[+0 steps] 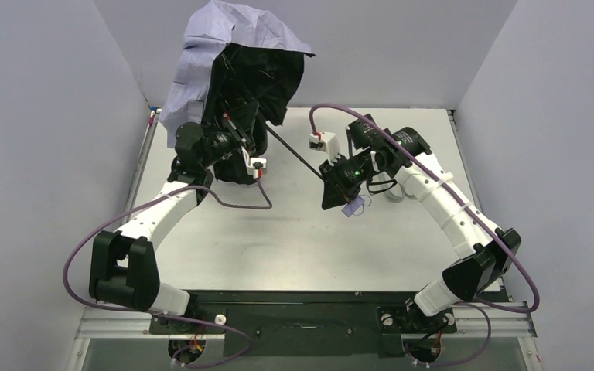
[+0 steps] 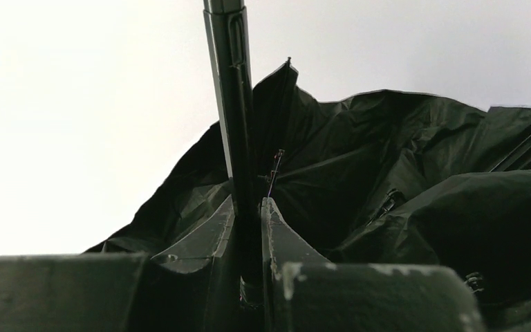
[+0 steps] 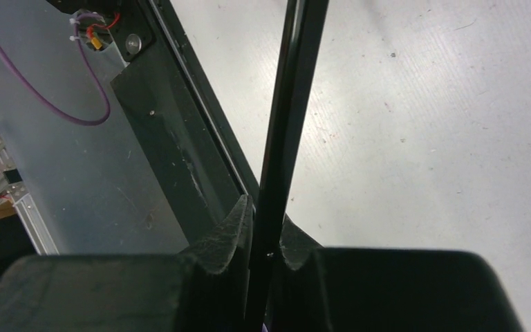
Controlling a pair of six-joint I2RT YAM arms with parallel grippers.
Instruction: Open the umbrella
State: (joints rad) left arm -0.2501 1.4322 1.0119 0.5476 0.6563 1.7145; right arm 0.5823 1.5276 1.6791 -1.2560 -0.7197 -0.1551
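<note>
Left fingers [image 2: 214, 232]: pressed tight on the shaft [image 2: 238, 124], right where it enters the black folds.
Right fingers [image 3: 229, 228]: clamped on the thin lower stretch of the same shaft, just above the small lavender handle [image 1: 353, 207].
Umbrella [image 1: 224, 62]: held off the counter [image 1: 294, 247] between the two arms, slanting from back left down toward the right.
Canopy [image 1: 259, 77]: at the back left, lavender side up, black underside facing the overhead camera.
Canopy state: slack and crumpled, hanging in loose folds, ribs not spread.
Shaft state: drawn out long, bridging the gap between the arms.
Done so far: umbrella lifted, shaft extended, a grip near each end.
Left to do: judging by the limp fabric, pushing the sliding collar up the shaft until the ribs spread and lock.
Collar: hidden in the folds, position not possible to tell.
Progress: about midway, at a guess, with the opening proper not yet done.
</note>
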